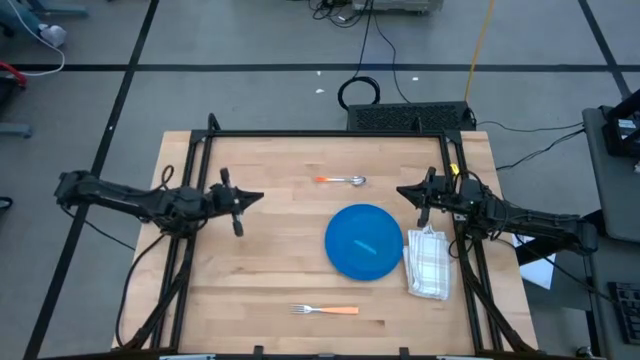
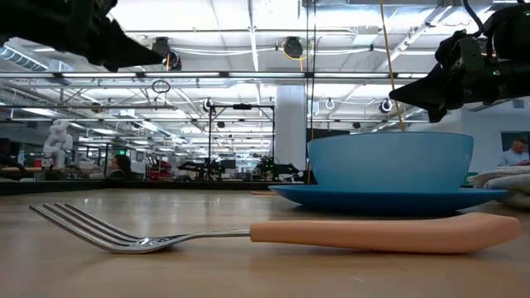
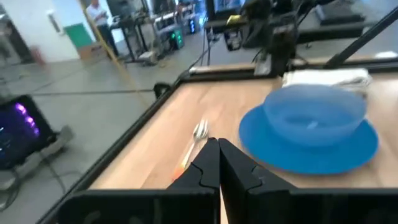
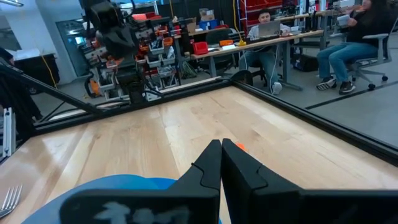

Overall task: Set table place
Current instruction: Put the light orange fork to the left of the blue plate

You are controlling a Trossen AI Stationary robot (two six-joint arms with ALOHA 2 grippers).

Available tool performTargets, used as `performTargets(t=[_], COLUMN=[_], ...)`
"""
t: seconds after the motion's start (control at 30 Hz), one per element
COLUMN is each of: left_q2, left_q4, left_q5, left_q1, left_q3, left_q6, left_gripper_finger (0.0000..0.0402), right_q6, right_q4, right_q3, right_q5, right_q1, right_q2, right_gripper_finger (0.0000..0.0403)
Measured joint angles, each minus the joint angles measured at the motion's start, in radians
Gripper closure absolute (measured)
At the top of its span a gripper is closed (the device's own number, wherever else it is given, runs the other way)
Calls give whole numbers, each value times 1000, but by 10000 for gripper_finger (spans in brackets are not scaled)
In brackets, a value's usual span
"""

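A blue bowl (image 3: 314, 114) stands on a blue plate (image 1: 364, 241) right of the middle of the wooden table (image 1: 260, 270). A folded checked napkin (image 1: 430, 262) lies flat to the plate's right. A spoon with an orange handle (image 1: 342, 180) lies beyond the plate, a fork with an orange handle (image 1: 325, 310) near the front edge. My left gripper (image 1: 258, 197) is shut and empty, above the table's left half. My right gripper (image 1: 402, 190) is shut and empty, above the table beyond the napkin.
A thin black frame (image 1: 330, 134) edges the tabletop. Bare wood lies left of the plate. People sit at desks (image 4: 273, 31) in the room beyond the table.
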Motion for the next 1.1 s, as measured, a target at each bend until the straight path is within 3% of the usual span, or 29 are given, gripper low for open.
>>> performTargets(t=[0.17, 0.3, 1.1], left_q2=[-1, -1, -1], left_q4=[256, 356, 380], left_q5=[24, 24, 17], left_q1=[-12, -11, -12], left_q3=[-131, -204, -236], left_q6=[40, 34, -11], left_gripper_finger=[401, 401, 393], right_q6=[0, 0, 0], right_q4=[0, -1, -2], right_q3=[0, 0, 0], right_q5=[0, 0, 0], right_q1=[0, 0, 0], right_q2=[0, 0, 0], right_gripper_finger=[403, 403, 403])
